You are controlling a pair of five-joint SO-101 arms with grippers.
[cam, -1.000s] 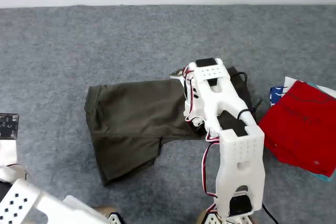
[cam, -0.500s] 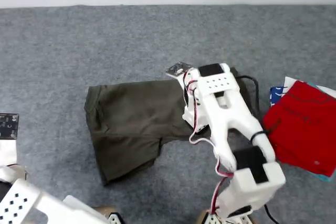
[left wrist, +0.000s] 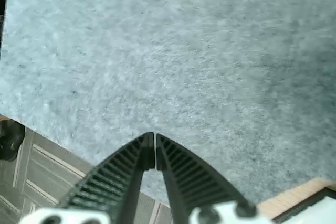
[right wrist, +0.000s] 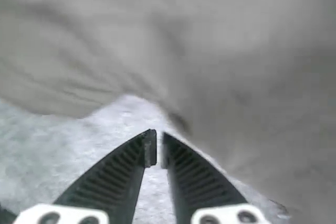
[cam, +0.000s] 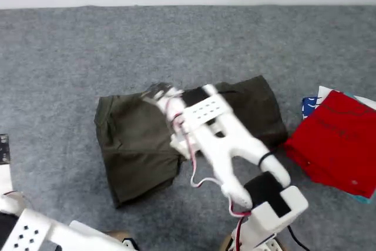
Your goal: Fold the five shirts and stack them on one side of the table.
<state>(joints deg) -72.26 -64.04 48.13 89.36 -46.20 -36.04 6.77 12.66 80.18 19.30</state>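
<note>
A dark olive shirt (cam: 135, 139) lies partly folded in the middle of the grey table (cam: 70, 51), one sleeve flap hanging toward the front. My right arm slants across it from the front, and my right gripper (cam: 157, 93) hovers over the shirt's near edge. In the right wrist view my right gripper (right wrist: 156, 148) is just starting to open, with nothing between its fingers, just above the olive shirt (right wrist: 236, 51) where its edge meets the felt. My left gripper (left wrist: 155, 150) is shut, empty, over bare felt near the table's edge.
A folded red shirt (cam: 335, 139) tops a stack at the right edge, with blue and white cloth (cam: 308, 105) peeking out beneath it. My left arm (cam: 23, 227) rests at the front left corner. Open felt stretches behind and to the left of the olive shirt.
My right arm has swung left across the olive shirt, uncovering the shirt's right end. The shirt and the red stack have stayed put.
</note>
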